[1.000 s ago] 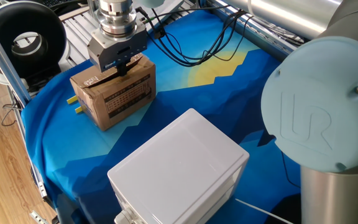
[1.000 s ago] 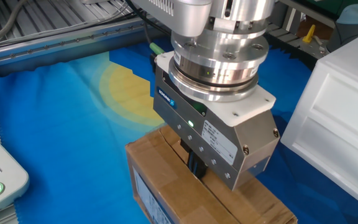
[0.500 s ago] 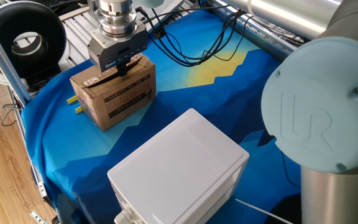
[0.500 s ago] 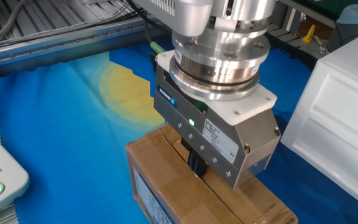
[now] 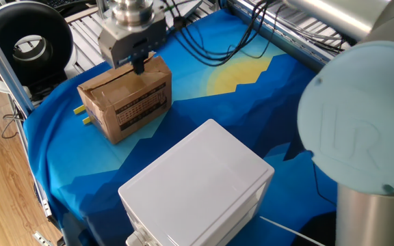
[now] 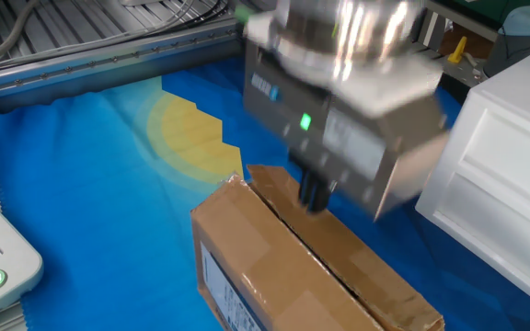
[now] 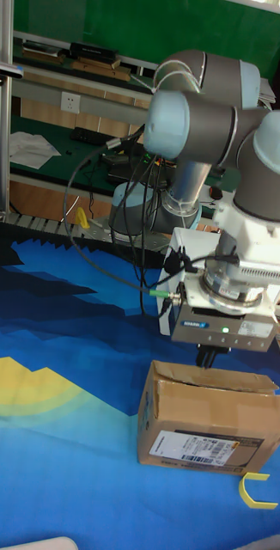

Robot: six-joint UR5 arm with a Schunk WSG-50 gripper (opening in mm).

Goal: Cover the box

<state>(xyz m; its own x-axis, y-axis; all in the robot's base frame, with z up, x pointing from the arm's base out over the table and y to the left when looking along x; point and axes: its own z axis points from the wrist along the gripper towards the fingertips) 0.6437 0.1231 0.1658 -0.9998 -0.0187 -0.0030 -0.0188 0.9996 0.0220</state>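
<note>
Lifting clear of the box [image 5: 125, 96], the tool [image 5: 137, 66] had risen from where it pressed on the top flaps half a second before; it hung just above the seam, blurred by motion in the other fixed view. Its fingers [image 6: 313, 191] looked drawn together and held nothing. The box sat on the blue cloth [image 5: 204, 102] of the bench, near the white plastic box [image 5: 197, 184]. One flap edge [image 6: 260, 175] stood slightly proud, so closure seemed nearly done but perhaps not flat.
</note>
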